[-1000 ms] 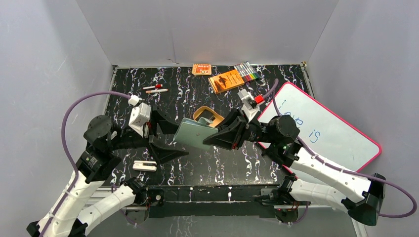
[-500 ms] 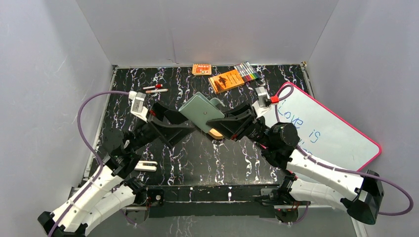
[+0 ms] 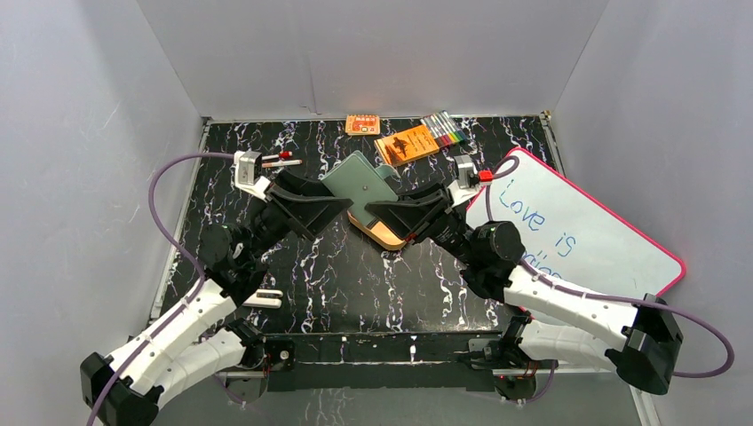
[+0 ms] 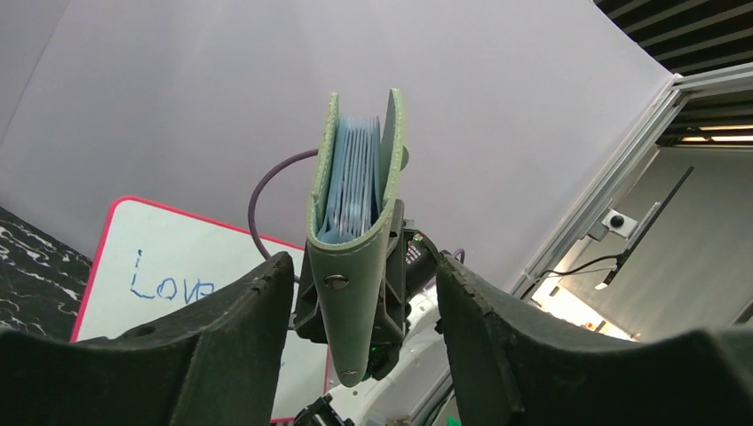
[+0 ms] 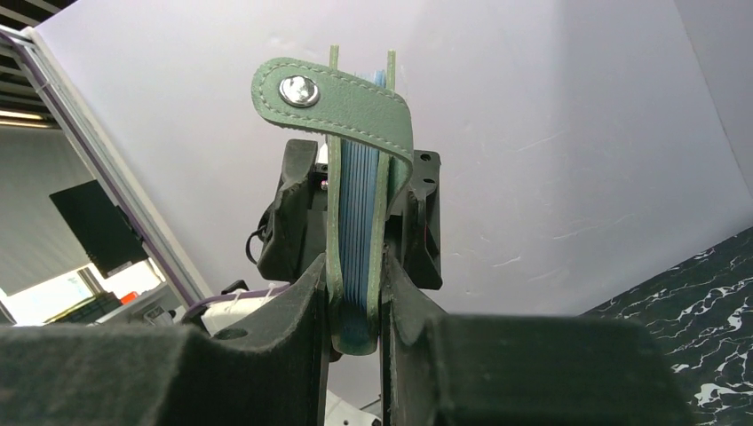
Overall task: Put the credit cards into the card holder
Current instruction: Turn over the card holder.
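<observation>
Card holder is up off the table, mid-scene toward the far side, just above the tan tray, w/ its snap tab curled over the open edge and pale blue pockets showing btwn the green covers. My R gripper is pinched tight on one edge of it. My L gripper is spread wide, a finger on either side w/ a gap each way, gripping nothing; whiteboard lies off to the right.

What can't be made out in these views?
Dark credit cards: none visible; wrist views of the sage-green folding card holder show only pale blue pocket edges.
Tan oval tray: top view, mostly under holder and right gripper.
Writing on pink-framed whiteboard: top view, partly behind right arm.
</observation>
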Motion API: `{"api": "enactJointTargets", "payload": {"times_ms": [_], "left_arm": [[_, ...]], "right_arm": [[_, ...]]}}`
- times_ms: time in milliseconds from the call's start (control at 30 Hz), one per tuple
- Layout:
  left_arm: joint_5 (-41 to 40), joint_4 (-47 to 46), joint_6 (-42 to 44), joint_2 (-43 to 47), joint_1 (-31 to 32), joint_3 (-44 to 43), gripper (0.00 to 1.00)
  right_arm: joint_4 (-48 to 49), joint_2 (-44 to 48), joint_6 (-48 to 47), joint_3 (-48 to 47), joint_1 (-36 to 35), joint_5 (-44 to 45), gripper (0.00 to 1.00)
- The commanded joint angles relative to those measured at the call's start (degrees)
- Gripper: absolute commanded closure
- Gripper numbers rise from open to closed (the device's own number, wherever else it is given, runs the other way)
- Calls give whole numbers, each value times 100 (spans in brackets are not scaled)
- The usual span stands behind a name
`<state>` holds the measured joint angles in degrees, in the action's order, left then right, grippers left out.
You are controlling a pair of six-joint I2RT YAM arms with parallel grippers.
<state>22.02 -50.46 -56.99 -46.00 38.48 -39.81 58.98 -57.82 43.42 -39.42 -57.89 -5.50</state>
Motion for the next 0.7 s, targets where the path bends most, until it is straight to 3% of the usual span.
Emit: {"api": "enactJointTargets", "payload": {"times_ms": [0,100,400,467,500,600,667], "left_arm": [[144,-525,-37,-147,6,-141,46],[230,-529,-47,-172,10,-117,53],[215,-531,57,-171,7,-51,100],[98,-531,110,-109,8,19,100],[-1,-486,120,-55,6,63,100],[-350,-42,232,198,10,146,100],[-636,602,404,427,4,122,100]], "right_arm": [[769,-34,160,-10,-35,264,100],[780,-90,189,-26,-36,284,100],[625,-86,141,-63,-36,192,100],[381,-36,149,-119,-36,112,100],[170,2,112,-171,-31,53,95],[-867,218,-71,-402,-34,-8,48],[-1826,508,-305,-588,-33,-18,33]]}}
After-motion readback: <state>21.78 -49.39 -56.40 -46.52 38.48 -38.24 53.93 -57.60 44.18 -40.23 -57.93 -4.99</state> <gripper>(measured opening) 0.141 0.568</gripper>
